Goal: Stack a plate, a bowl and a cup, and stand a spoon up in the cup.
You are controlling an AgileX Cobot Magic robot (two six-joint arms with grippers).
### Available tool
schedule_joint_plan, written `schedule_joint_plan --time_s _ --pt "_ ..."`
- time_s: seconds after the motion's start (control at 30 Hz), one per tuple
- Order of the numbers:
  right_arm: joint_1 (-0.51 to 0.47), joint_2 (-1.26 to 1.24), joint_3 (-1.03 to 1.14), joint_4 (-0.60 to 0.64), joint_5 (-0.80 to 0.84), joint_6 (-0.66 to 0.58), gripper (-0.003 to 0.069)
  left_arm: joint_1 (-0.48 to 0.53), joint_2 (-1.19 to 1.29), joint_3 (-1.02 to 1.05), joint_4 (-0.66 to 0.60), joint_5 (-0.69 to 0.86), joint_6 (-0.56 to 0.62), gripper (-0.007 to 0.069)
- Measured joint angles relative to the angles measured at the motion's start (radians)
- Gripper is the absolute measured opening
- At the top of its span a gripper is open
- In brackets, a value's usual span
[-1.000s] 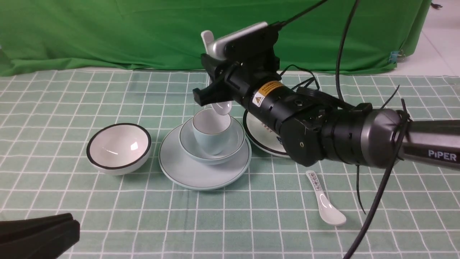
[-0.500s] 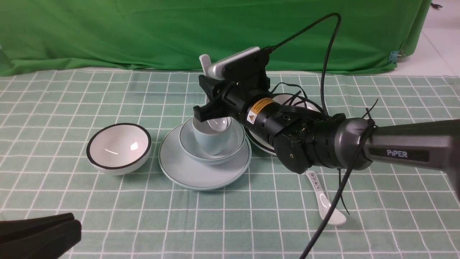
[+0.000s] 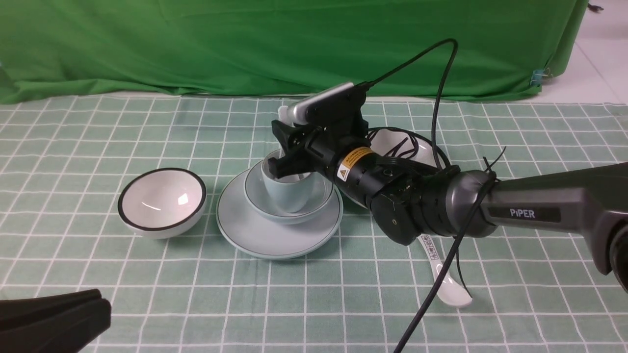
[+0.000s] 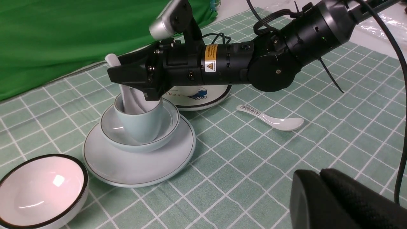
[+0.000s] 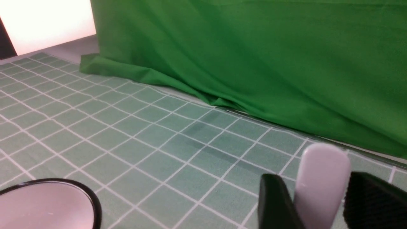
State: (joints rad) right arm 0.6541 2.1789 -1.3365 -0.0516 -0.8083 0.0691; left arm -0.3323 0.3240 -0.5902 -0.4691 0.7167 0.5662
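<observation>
The pale blue plate [image 3: 255, 235] lies mid-table with the pale blue bowl [image 3: 294, 215] on it and the handleless cup [image 3: 287, 196] in the bowl. My right gripper [image 3: 279, 149] sits just over the cup rim, shut on the plain white spoon [image 3: 282, 113], whose bowl end is down inside the cup. The left wrist view shows the plate [image 4: 105, 165], the bowl [image 4: 114, 135], the cup [image 4: 140, 125], the spoon [image 4: 115, 65] and the right gripper [image 4: 127, 84]. In the right wrist view the spoon handle [image 5: 321, 181] stands between the fingers. My left gripper [image 3: 102, 301] is shut and empty, low at the near left.
A white bowl with a thick black rim [image 3: 162, 202] sits left of the stack. A printed black-rimmed plate [image 3: 392, 142] lies behind the right arm. A spoon with printed marks [image 3: 444, 279] lies on the checked cloth under the right arm.
My right gripper has come down with the spoon. The spoon's bowl end went from above the cup rim to inside the cup. The left arm has not moved.
</observation>
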Motion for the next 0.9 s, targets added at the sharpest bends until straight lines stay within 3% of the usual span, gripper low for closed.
schedule_joint_plan --time_s 0.17,0.37,0.57,0.67,0.77,0.9 --pt "0.006 -0.046 0.000 0.001 0.107 0.065 0.0401 0.000 0.000 0.000 0.000 0.000 0.003 0.0017" --pt "0.012 -0.166 0.000 -0.004 0.279 0.037 0.0412 0.000 0.000 0.000 0.000 -0.011 0.003 0.0017" --pt "0.016 -0.365 0.000 -0.005 0.556 -0.015 0.0477 0.000 0.000 0.000 0.000 -0.062 0.008 0.0017" --pt "0.016 -0.504 -0.002 -0.004 0.832 -0.027 0.0483 0.000 0.000 0.000 -0.001 -0.102 0.008 0.0017" --pt "0.029 -0.638 -0.002 -0.005 1.132 -0.034 0.0409 0.000 0.000 0.000 -0.005 -0.150 0.008 0.0017" --pt "0.076 -0.768 -0.004 -0.005 1.473 -0.050 0.0209 -0.006 -0.023 0.001 -0.032 -0.174 0.017 0.0017"
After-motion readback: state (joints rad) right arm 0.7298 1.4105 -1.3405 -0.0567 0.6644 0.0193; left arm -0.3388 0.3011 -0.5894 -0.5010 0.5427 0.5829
